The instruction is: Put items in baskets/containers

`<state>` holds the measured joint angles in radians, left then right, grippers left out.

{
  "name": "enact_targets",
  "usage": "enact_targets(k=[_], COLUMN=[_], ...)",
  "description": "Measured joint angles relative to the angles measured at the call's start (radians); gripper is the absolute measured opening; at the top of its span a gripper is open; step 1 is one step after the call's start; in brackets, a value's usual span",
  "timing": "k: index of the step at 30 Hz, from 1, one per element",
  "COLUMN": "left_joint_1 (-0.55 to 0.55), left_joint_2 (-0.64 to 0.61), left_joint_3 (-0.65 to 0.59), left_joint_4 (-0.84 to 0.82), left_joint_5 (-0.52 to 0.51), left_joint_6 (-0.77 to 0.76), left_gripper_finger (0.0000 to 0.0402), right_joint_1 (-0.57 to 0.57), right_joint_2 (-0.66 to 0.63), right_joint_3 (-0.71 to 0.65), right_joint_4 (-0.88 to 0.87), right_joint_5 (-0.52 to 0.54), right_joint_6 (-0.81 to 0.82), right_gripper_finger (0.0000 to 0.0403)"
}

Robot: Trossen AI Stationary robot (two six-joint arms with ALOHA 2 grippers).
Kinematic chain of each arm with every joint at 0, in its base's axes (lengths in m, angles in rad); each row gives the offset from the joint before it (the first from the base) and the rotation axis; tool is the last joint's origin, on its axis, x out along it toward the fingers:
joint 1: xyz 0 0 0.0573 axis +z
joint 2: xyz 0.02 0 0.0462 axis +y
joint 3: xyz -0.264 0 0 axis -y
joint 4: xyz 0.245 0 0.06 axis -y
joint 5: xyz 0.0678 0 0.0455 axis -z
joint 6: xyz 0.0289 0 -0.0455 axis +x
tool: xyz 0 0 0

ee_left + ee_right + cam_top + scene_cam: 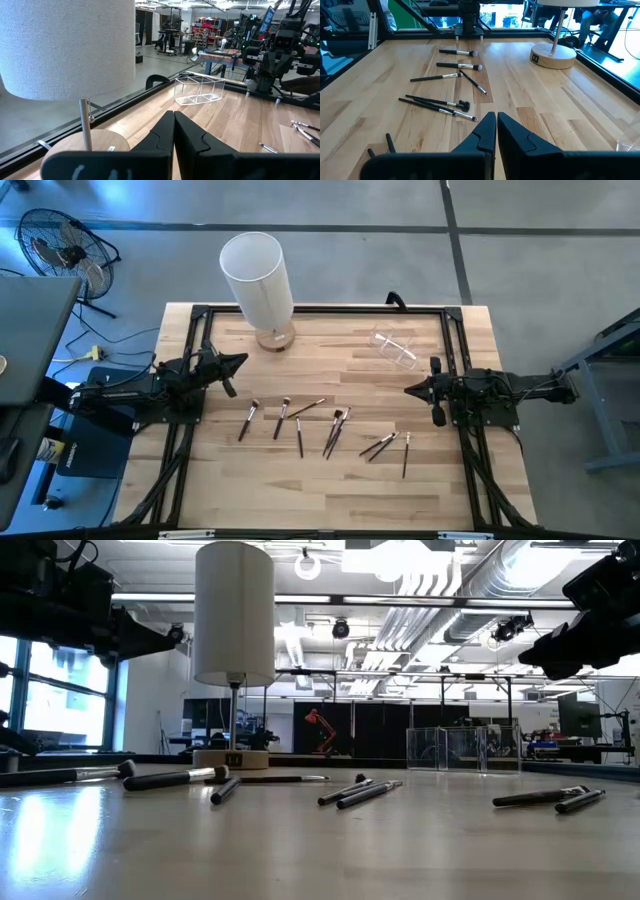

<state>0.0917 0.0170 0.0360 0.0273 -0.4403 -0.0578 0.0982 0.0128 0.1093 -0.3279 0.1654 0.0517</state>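
Observation:
Several thin dark-handled makeup brushes (300, 423) lie flat and scattered across the middle of the wooden table, also seen in the right wrist view (455, 65) and the low view (360, 792). The tall white cylinder (256, 272) stands on a thin stem over its tan round base (231, 757) near the far edge. The small clear holder (396, 348) sits on the table to its right (199, 90). My left gripper (240, 361) hovers shut, left of the brushes. My right gripper (409, 390) hovers shut, right of them.
Black frame rails (320, 310) run along the table's far, left and right sides. A floor fan (60, 250) stands beyond the table's far left corner. Bare wood (320, 495) lies between the brushes and the near edge.

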Motion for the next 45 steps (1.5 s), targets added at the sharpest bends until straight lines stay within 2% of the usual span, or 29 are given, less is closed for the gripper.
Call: enact_targets(k=[6,12,18,24,31,36,40,45], left_joint_1=[0.0,-0.001,0.0,0.0,0.0,0.0,0.0,0.0], left_joint_2=[0.0,0.017,0.112,0.298,0.586,0.769,0.882,0.991], left_joint_3=[0.0,0.03,0.126,0.293,0.593,0.794,0.866,0.87], left_joint_4=[0.0,0.0,-0.003,-0.094,-0.38,-0.717,-0.95,-1.153], left_joint_5=[0.064,0.226,0.194,0.137,0.055,0.069,0.071,0.102], left_joint_6=[0.0,0.026,0.107,0.11,0.044,-0.141,-0.356,-0.568], left_gripper_finger=[0.0001,0.0001,0.0001,0.0001,0.0001,0.0001,0.0001,0.0001], right_joint_1=[0.0,0.0,0.0,0.0,0.0,0.0,0.0,0.0], right_joint_2=[0.0,0.0,0.0,0.0,0.0,0.0,0.0,0.0], right_joint_3=[0.0,0.0,0.0,0.0,0.0,0.0,0.0,0.0], right_joint_4=[0.0,0.0,0.0,0.0,0.0,0.0,0.0,0.0], right_joint_5=[0.0,0.0,0.0,0.0,0.0,0.0,0.0,0.0], right_joint_6=[0.0,0.0,0.0,0.0,0.0,0.0,0.0,0.0], right_gripper_finger=[0.0012,0.0012,0.0012,0.0012,0.0012,0.0012,0.0012,0.0012])
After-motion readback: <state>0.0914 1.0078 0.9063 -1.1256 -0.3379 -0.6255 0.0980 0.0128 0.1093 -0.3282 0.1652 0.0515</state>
